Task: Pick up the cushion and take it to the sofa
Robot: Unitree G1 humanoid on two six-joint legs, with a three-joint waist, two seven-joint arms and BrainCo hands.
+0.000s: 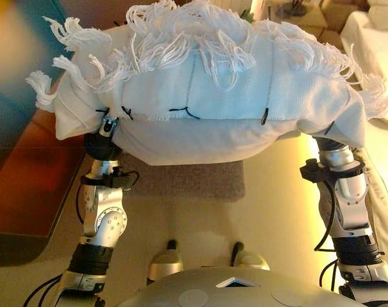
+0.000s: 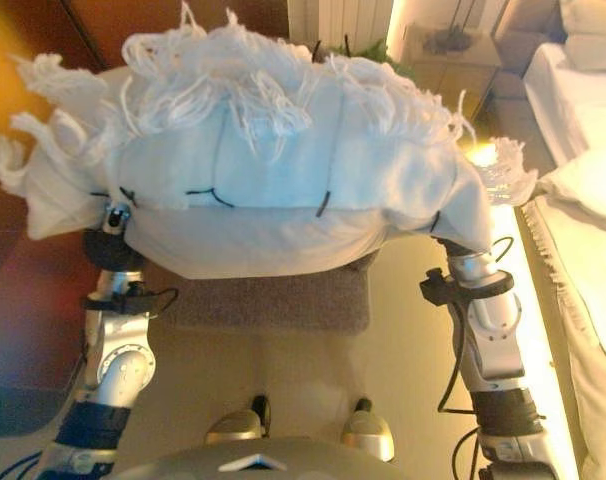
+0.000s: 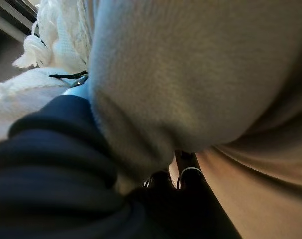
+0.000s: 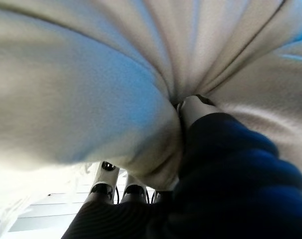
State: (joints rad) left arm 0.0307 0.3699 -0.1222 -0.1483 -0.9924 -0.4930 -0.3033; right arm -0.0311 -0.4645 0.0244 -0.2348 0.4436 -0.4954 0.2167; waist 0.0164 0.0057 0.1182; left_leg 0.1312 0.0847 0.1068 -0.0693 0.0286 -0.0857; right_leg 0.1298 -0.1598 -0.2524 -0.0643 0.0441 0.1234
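Observation:
A big white cushion (image 1: 207,96) with long fringe on top is held up off the floor between my two arms. It also fills most of the upper half of the right eye view (image 2: 283,170). My left hand (image 3: 56,164) is under the cushion's left end, and the fabric (image 3: 191,74) bulges over its fingers (image 3: 183,172). My right hand (image 4: 230,174) is under the right end, its thumb (image 4: 196,107) dug into gathered folds of the cover (image 4: 91,74). In the eye views the cushion hides most of both hands; only the wrists and my left thumb show at its lower edge.
A brown rug (image 1: 187,182) lies on the pale floor below the cushion. A reddish-brown wooden surface (image 1: 27,179) runs along the left. A white bed (image 2: 583,120) is on the right, with a small cabinet (image 2: 453,60) behind it.

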